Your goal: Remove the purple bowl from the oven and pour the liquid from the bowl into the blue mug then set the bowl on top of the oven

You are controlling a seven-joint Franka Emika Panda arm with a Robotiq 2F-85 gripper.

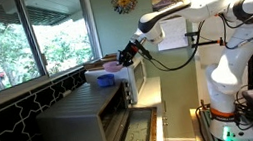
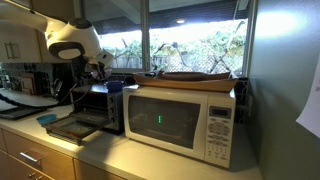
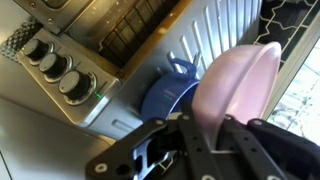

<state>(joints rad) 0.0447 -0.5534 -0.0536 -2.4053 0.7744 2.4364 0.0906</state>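
My gripper (image 3: 195, 135) is shut on the rim of the purple bowl (image 3: 235, 85), which is nearly level. The blue mug (image 3: 163, 97) stands right under the bowl on the ribbed top of the grey oven (image 3: 215, 35). No liquid is visible. In an exterior view my gripper (image 1: 127, 54) holds the bowl (image 1: 116, 67) above the oven (image 1: 79, 123), whose door (image 1: 136, 132) hangs open. The mug (image 1: 101, 78) shows small on the oven top. The oven also shows in an exterior view (image 2: 98, 105), with my gripper (image 2: 100, 70) above it.
A white microwave (image 2: 180, 120) stands beside the oven on the counter, also in an exterior view (image 1: 144, 78). The oven's knobs (image 3: 50, 62) line its front panel. Windows (image 1: 11, 42) run along the wall behind. The open door (image 2: 68, 128) juts out over the counter.
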